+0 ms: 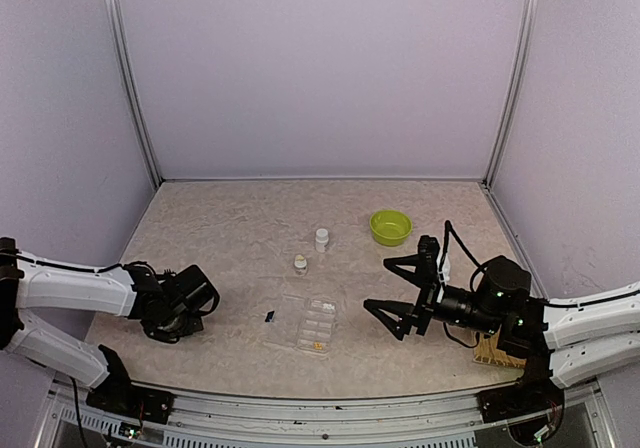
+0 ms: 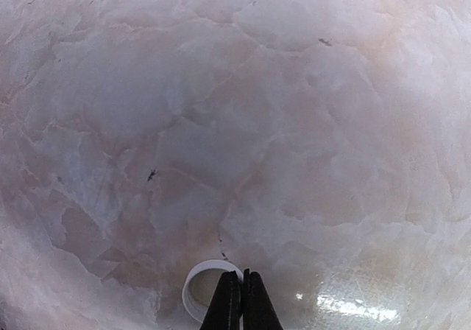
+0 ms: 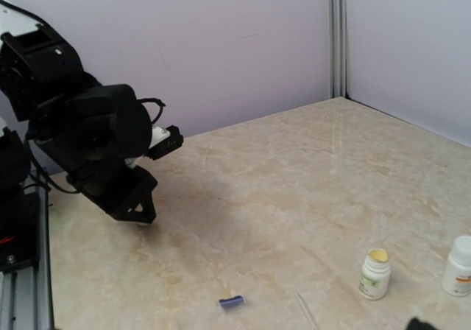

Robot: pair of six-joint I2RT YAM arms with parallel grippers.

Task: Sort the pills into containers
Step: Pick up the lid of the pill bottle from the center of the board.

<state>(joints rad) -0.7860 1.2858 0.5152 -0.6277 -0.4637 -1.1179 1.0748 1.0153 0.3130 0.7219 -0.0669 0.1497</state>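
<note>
Pills here are very small: a yellowish pill [image 1: 318, 346] seems to sit in the near compartment of the pill box. Starting from the left, the left gripper [image 2: 241, 274] points down at the bare marbled surface, well apart from the box, with its jaws pressed fully together. A white ring [image 2: 193, 289] (perhaps a bottle cap) lies at the tips, and I cannot tell if its rim is pinched or only beside them. Next comes the dark latch of the open lid, then the clear box, lying flat with its compartments in a row. Behind the box stand an open small bottle [image 1: 300, 263] with yellow at its mouth and a closed white bottle [image 1: 321, 239], and further right is the lime-green bowl [image 1: 390, 227]. On the right, the right gripper [image 1: 377, 283] hovers beside the box with its jaws spread wide and nothing between them. I judge the latch to be fixed to the lid, so it would not roll away.
</note>
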